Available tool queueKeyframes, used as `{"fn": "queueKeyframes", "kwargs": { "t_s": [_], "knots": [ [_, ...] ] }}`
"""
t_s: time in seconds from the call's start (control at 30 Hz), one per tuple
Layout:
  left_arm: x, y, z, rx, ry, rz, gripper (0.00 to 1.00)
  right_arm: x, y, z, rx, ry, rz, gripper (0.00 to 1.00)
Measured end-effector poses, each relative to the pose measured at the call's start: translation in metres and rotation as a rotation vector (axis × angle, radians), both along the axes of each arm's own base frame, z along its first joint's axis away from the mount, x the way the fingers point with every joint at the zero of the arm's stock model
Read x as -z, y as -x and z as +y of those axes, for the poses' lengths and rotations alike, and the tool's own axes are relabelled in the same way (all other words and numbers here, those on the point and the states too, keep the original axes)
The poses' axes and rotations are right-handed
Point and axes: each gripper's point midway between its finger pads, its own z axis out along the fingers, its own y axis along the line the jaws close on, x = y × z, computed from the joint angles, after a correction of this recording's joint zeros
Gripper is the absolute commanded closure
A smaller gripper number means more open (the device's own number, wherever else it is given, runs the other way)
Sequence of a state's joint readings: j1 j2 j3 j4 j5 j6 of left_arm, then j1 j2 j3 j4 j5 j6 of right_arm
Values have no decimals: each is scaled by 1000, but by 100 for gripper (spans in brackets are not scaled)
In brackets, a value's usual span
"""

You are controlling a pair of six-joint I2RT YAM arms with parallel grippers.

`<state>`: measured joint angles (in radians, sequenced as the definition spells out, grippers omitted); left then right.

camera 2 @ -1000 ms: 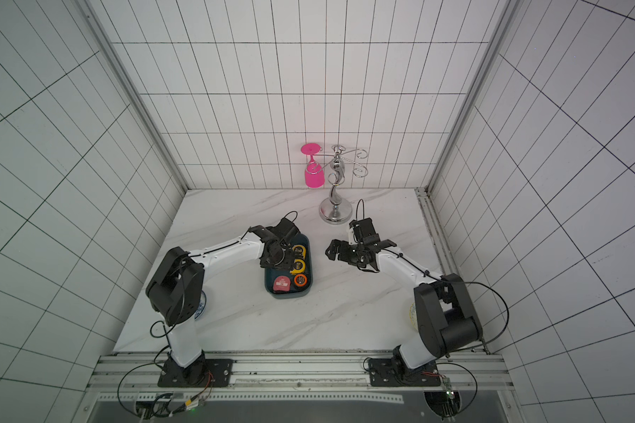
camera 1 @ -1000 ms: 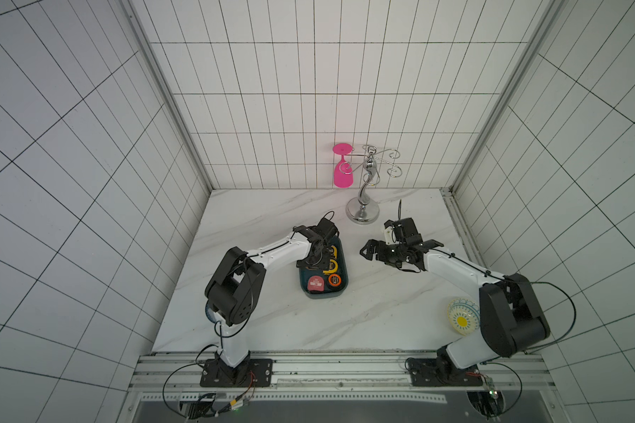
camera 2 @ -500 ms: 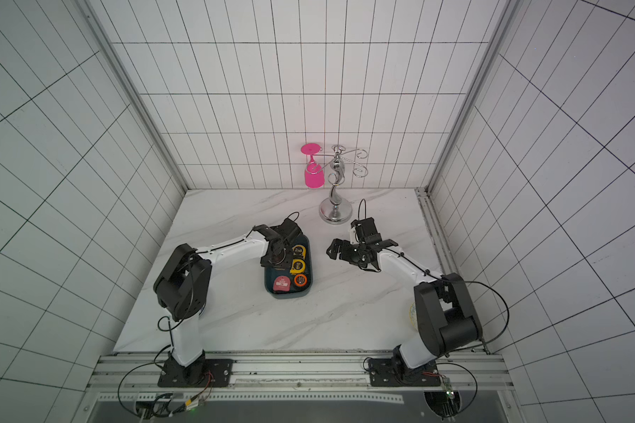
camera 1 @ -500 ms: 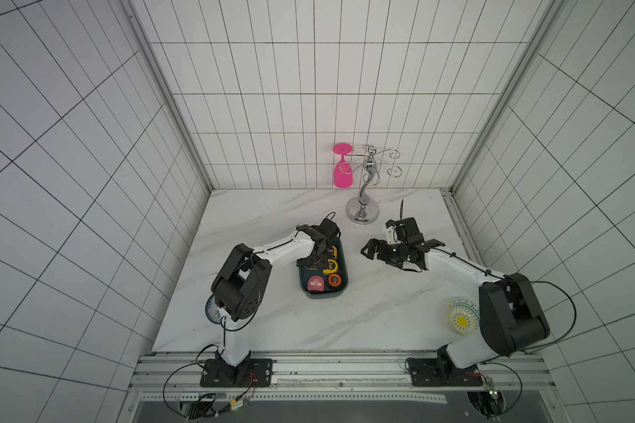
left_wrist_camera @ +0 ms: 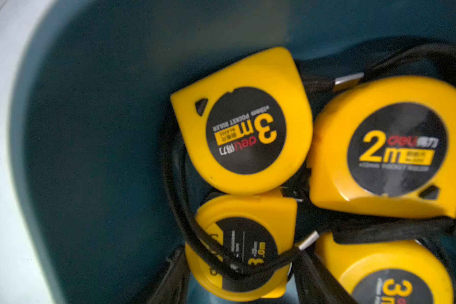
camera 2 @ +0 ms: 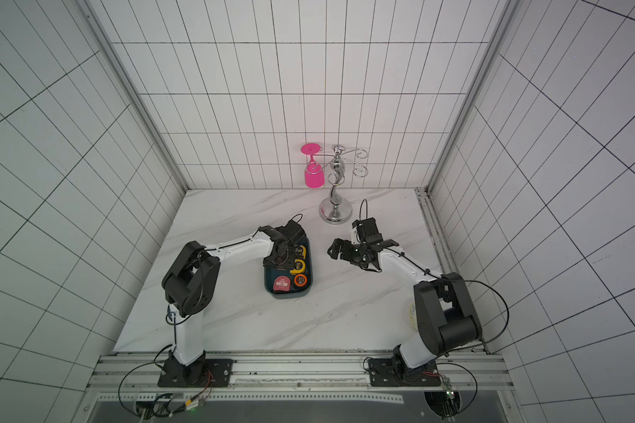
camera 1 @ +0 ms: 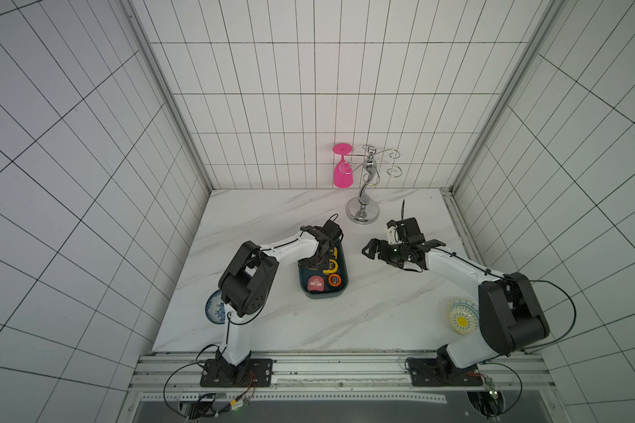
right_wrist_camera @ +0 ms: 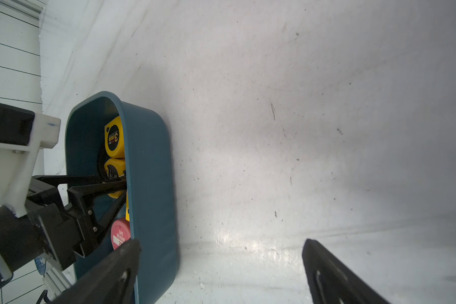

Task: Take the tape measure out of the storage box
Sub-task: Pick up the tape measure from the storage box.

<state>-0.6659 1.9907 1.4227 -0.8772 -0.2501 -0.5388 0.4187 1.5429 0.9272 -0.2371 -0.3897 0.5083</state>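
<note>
left gripper (left_wrist_camera: 240,252): down inside the box, jaws narrowed, fingers (left_wrist_camera: 174,276) still open on both sides of the small yellow tape measure with black round label (left_wrist_camera: 242,208)
tape measure: in the dark teal plastic storage box (camera 1: 323,295), black strap across it, against three other yellow tape measures (left_wrist_camera: 327,158); resting, not yet lifted
box: on the white marble table (camera 1: 272,322), between the arms; pink-red tape measure (camera 1: 316,284) and orange-black round one (camera 1: 334,280) at its near end
right gripper (right_wrist_camera: 221,244): spread wide, empty, over bare table just beside the box
</note>
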Motion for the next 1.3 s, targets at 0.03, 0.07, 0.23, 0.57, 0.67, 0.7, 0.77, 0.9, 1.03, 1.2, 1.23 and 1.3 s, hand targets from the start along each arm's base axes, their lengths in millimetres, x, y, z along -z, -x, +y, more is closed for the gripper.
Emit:
{"fn": "queueKeyframes", "kwargs": {
  "t_s": [0.03, 0.07, 0.23, 0.57, 0.67, 0.7, 0.77, 0.9, 1.03, 1.2, 1.23, 1.3],
  "knots": [
    [0, 0, 0, 0, 0, -1, 35, 0, 0, 0, 1, 0, -1, 0],
    [0, 0, 0, 0, 0, -2, 35, 0, 0, 0, 1, 0, -1, 0],
    [0, -2, 0, 3, -5, -9, 32, 1, -1, 1, -3, -7, 2, 1],
    [7, -8, -1, 18, -24, -5, 34, 5, 0, 2, -6, -9, 15, 1],
    [11, -9, -1, 19, -28, 1, 36, 5, 0, 2, -5, -10, 15, 1],
    [11, -9, -2, 20, -28, 1, 38, 5, 0, 3, -5, -10, 15, 1],
    [11, -9, -2, 20, -27, 0, 44, 6, 0, 2, -5, -10, 15, 1],
    [11, -10, 0, 17, -28, 0, 59, 6, 1, 2, -5, -10, 17, 1],
    [11, -10, 0, 17, -28, 0, 77, 6, 1, 2, -5, -10, 17, 2],
    [7, -7, 1, 11, -20, 3, 94, 6, 1, 3, -6, -13, 18, 2],
    [4, -6, 1, 9, -15, 3, 96, 6, 1, 3, -8, -15, 19, 2],
    [-4, -4, 1, 4, -3, -3, 99, 6, 1, 3, -10, -17, 19, 2]
  ]
}}
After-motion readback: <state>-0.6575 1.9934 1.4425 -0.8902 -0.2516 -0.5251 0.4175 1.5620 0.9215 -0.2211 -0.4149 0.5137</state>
